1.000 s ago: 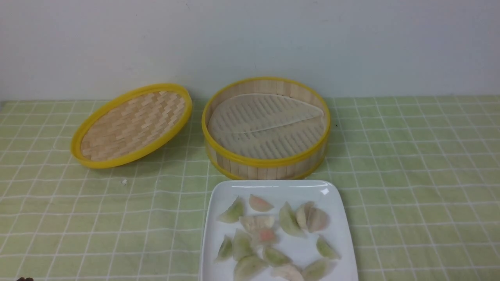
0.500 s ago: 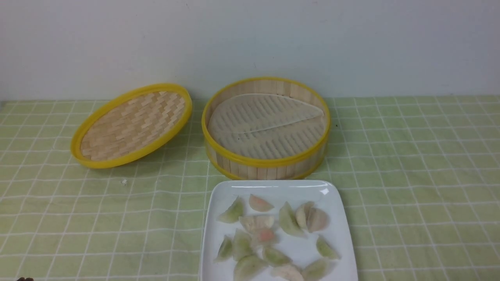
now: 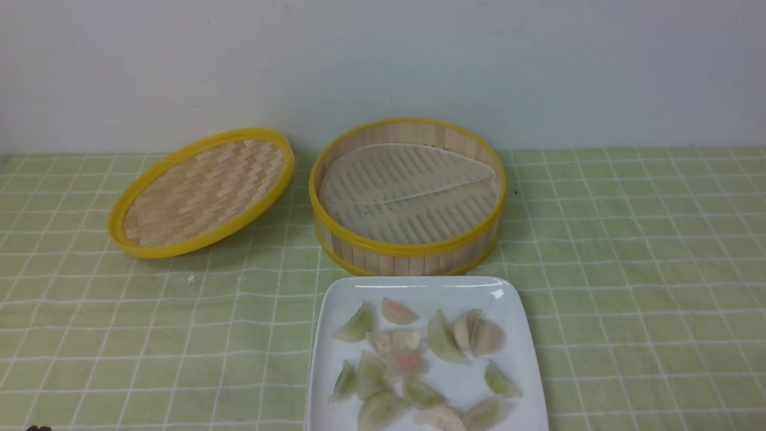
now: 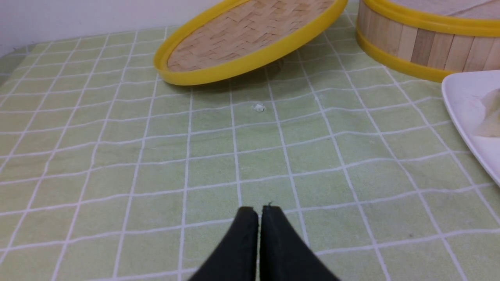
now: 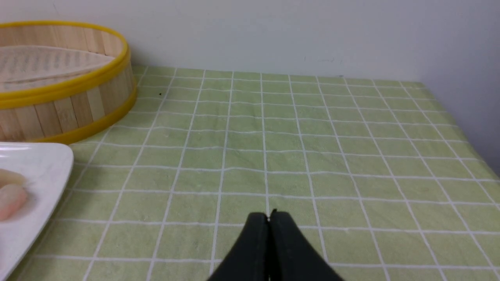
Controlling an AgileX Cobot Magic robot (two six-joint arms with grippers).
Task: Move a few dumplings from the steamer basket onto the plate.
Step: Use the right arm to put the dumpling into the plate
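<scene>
Several dumplings, pale green, pinkish and cream, lie on the white square plate at the front centre. Behind it stands the steamer basket with only its whitish liner showing inside. My left gripper is shut and empty over bare cloth, left of the plate and short of the basket. My right gripper is shut and empty over bare cloth, right of the plate and basket. Neither gripper shows in the front view.
The flat woven lid lies tilted left of the basket, also in the left wrist view. A small white crumb lies on the green checked cloth. A wall stands behind the table.
</scene>
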